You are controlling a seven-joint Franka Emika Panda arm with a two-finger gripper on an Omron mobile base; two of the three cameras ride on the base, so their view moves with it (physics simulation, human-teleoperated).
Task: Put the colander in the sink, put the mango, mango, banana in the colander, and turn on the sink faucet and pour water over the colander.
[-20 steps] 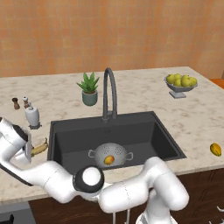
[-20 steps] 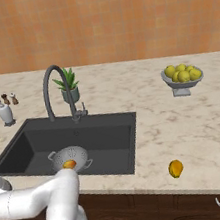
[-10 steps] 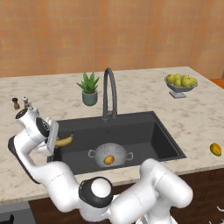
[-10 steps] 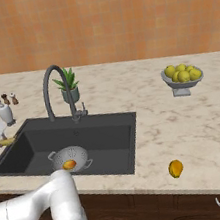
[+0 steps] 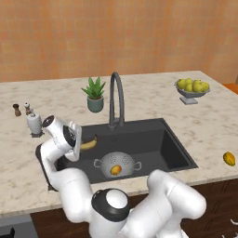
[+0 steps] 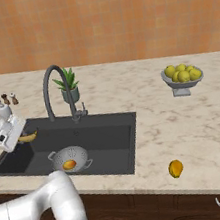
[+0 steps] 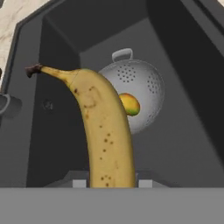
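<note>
My gripper (image 5: 78, 139) is shut on the banana (image 5: 89, 143), a yellow speckled fruit held above the left end of the dark sink (image 5: 158, 144). In the hand view the banana (image 7: 105, 135) rises between the fingertips (image 7: 145, 183), stem pointing away. The silver colander (image 5: 116, 162) stands on the sink floor with one mango (image 5: 116, 170) inside, to the right of and below the gripper. A second mango (image 5: 228, 158) lies on the counter at the right. The faucet (image 5: 116, 95) arches over the sink's back edge. From the right base view, the gripper (image 6: 16, 135) and banana (image 6: 28, 138) hang left of the colander (image 6: 69, 157).
A potted plant (image 5: 95, 95) stands left of the faucet. A white bottle (image 5: 33, 123) and two small shakers (image 5: 17, 110) sit on the counter behind the gripper. A grey footed bowl of yellow-green fruit (image 5: 191, 88) is at the back right.
The arm has swung right from the left counter, carrying the banana over the sink's left edge. The colander and both mangoes have not moved.
</note>
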